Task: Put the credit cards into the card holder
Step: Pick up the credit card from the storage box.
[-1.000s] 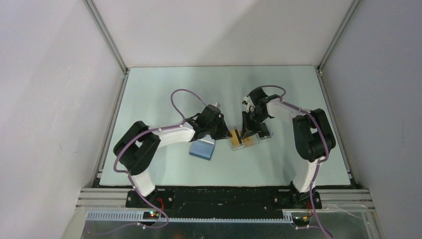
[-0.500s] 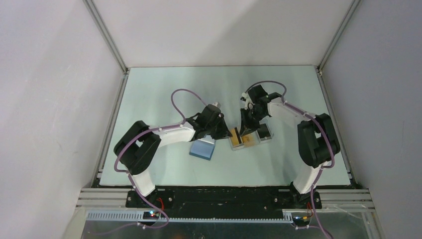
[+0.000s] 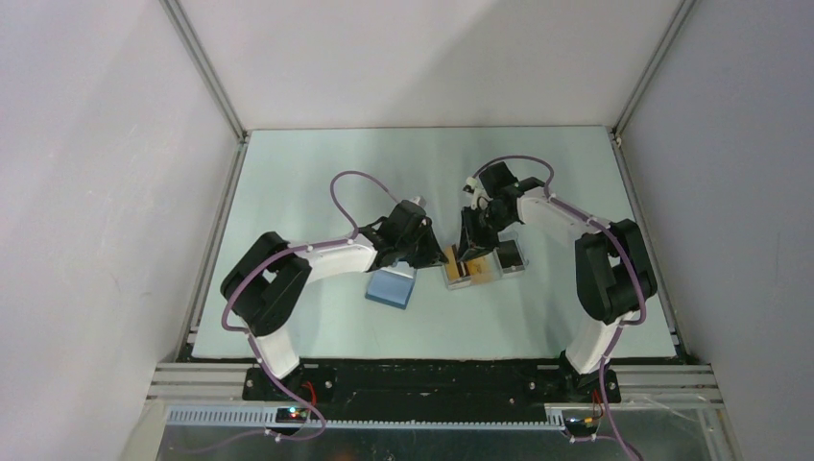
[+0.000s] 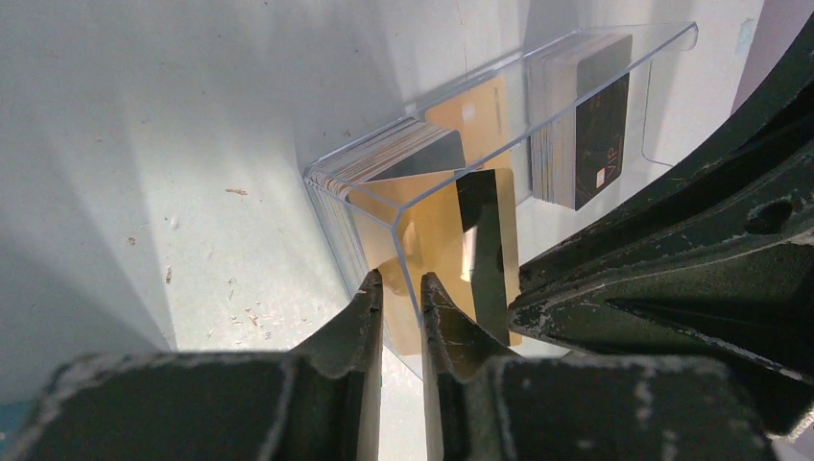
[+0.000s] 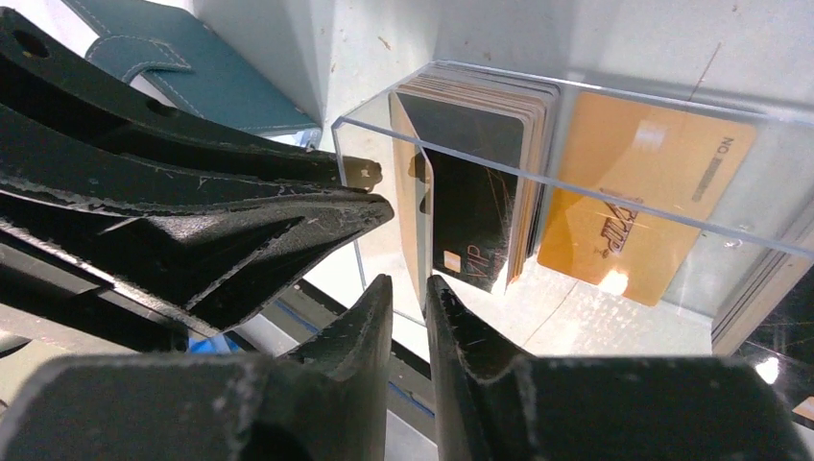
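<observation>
Pale table inside white walls, seen from above. At centre sits a clear tray holding stacks of gold and black credit cards. Left gripper is clamped on the tray's corner wall. Right gripper has its fingers slightly apart, with the edge of a gold card standing in the gap. The blue card holder lies closed, lower left of the tray.
</observation>
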`<move>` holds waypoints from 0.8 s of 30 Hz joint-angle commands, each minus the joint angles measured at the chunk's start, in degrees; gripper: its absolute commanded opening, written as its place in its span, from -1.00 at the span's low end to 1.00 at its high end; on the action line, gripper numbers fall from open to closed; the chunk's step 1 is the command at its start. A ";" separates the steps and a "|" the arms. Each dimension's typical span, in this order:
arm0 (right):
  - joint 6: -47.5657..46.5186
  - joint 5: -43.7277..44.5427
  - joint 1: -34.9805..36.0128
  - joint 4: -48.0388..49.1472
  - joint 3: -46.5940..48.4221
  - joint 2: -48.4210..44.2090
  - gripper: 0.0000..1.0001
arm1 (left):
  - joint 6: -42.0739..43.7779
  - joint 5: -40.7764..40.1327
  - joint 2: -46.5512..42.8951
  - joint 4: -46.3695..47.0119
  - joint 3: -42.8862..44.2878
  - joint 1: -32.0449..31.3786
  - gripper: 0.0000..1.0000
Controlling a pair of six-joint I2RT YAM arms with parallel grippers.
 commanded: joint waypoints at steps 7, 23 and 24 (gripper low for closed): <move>1.12 -6.31 0.79 4.85 1.82 2.83 -0.52 | 1.64 0.25 1.72 -0.15 1.13 0.12 -1.00; -1.45 -8.09 1.41 5.62 1.22 5.47 -0.55 | 2.34 1.20 1.80 -0.13 1.41 0.43 -1.00; -1.68 -5.98 1.50 5.49 1.05 5.24 -0.54 | 2.34 1.22 1.83 -0.14 1.44 0.44 -1.00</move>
